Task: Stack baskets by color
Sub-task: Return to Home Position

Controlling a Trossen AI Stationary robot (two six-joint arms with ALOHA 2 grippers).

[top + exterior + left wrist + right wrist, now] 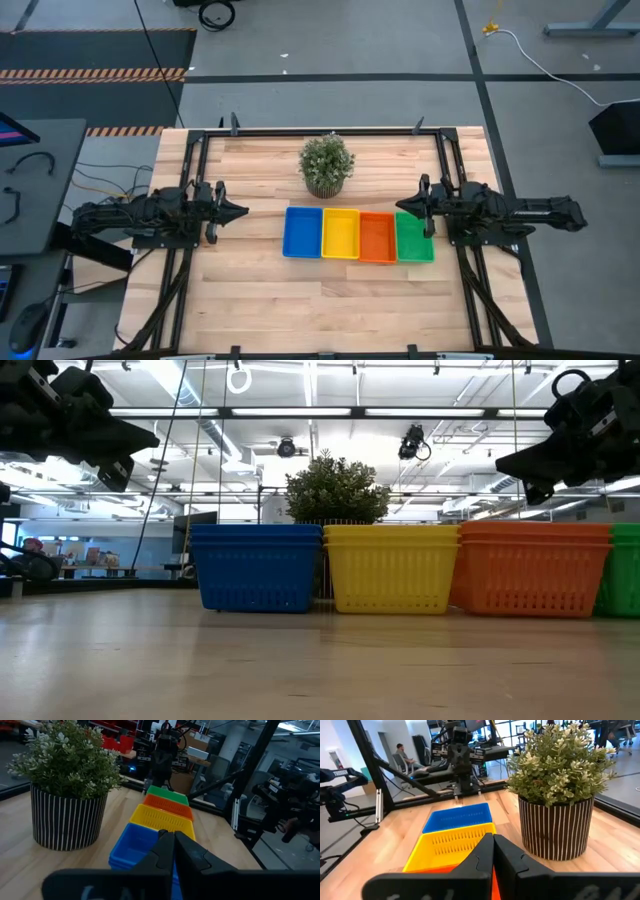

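High view takes in the wooden desk [260, 310], with one dark arm lying along each side. The left pincer [238, 211] is clenched on nothing at the left, well apart from the baskets. The right pincer [403, 207], also clenched and empty, hangs near the far edge of the green baskets [414, 237]. Mid-desk, four stacks sit in a touching row: blue baskets [302, 232], yellow baskets [340, 233], orange baskets [377, 237], then green at the right. A potted plant [326, 165] stands just beyond the blue and yellow.
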